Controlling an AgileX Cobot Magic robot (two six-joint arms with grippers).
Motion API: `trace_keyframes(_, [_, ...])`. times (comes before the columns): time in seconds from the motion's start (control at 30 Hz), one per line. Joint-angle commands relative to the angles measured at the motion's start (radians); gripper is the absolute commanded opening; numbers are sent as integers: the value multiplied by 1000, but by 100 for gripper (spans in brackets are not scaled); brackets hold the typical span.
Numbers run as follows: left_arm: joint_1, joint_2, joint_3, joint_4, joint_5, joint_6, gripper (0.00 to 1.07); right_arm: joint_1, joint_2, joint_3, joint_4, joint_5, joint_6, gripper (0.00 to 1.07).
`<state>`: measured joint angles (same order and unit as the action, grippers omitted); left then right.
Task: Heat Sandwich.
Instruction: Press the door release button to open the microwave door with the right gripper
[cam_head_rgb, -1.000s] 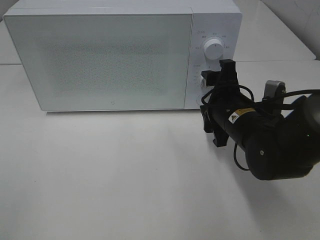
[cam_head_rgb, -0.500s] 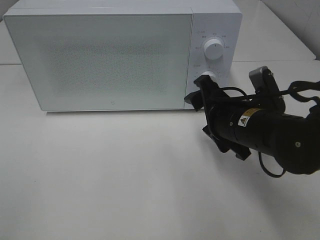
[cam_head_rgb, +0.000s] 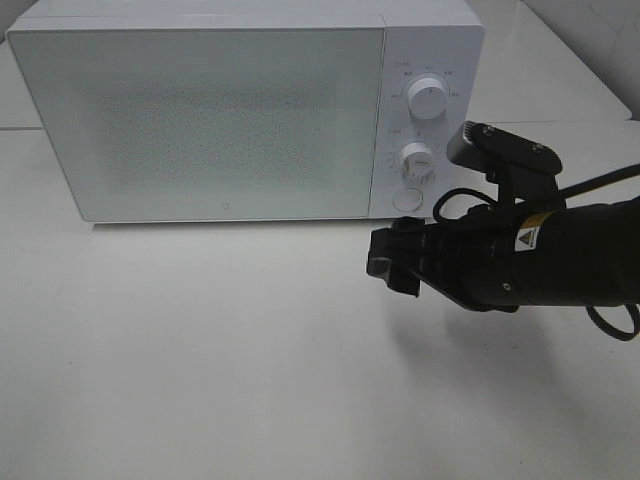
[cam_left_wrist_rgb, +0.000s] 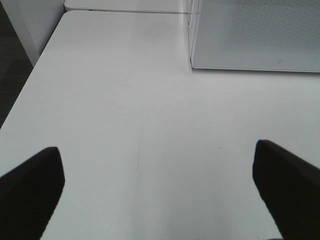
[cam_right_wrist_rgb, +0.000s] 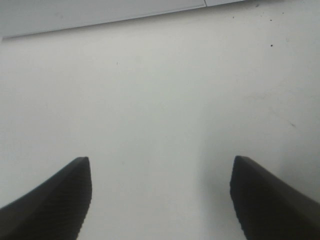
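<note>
Table (cam_head_rgb: 200, 350) of plain white under closed white microwave (cam_head_rgb: 200, 120); dark floor (cam_left_wrist_rgb: 10, 75) alongside.

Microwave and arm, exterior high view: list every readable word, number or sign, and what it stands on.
No text can be quoted.
Markings around the upper dial and lower dial: too small.
Small mark low on the microwave door: too small.
Yellow warning-triangle label on the right arm: print blurred.
</note>
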<state>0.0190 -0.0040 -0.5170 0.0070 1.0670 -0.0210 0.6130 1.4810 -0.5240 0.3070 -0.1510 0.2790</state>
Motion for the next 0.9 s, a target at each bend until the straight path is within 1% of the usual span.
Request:
trace_keyframes(0.03, [3,-20,1,-7,0,0,98,-6,-64,-1,-12,145,-157,75])
trace_keyframes(0.1, [3,-20,1,-7,0,0,98,-6,-74,-1,-13,179,-176,75])
trace_keyframes(0.23, [3,-20,1,-7,0,0,98,-6,-142,-1,-50,349,-242,75])
trace_keyframes(0.27, [3,-20,1,-7,0,0,98,-6,-142,-1,-50,349,-242,75])
trace_keyframes(0.33, [3,-20,1,-7,0,0,98,-6,-172,-2,-84,417,-246,75])
trace_keyframes(0.4, [3,-20,1,-7,0,0,98,-6,-218,-10,-143,532,-246,75])
trace_keyframes(0.43, [3,-20,1,-7,0,0,98,-6,-218,-10,-143,532,-246,75])
trace_keyframes(0.5, [3,-20,1,-7,0,0,98,-6,-249,-16,-180,604,-246,75])
trace_keyframes(0.53, [3,-20,1,-7,0,0,98,-6,-284,-24,-217,674,-246,75])
trace_keyframes(0.57, [3,-20,1,-7,0,0,98,-6,-284,-24,-217,674,-246,75])
trace_keyframes(0.63, [3,-20,1,-7,0,0,98,-6,-316,-34,-252,734,-246,75])
trace_keyframes(0.67, [3,-20,1,-7,0,0,98,-6,-350,-48,-280,799,-246,75])
trace_keyframes(0.73, [3,-20,1,-7,0,0,98,-6,-365,-55,-288,835,-246,75])
trace_keyframes(0.8, [3,-20,1,-7,0,0,98,-6,-419,-86,-307,933,-246,75])
trace_keyframes(0.87, [3,-20,1,-7,0,0,98,-6,-452,-110,-317,989,-246,75])
trace_keyframes(0.9, [3,-20,1,-7,0,0,98,-6,-452,-110,-317,989,-246,75])
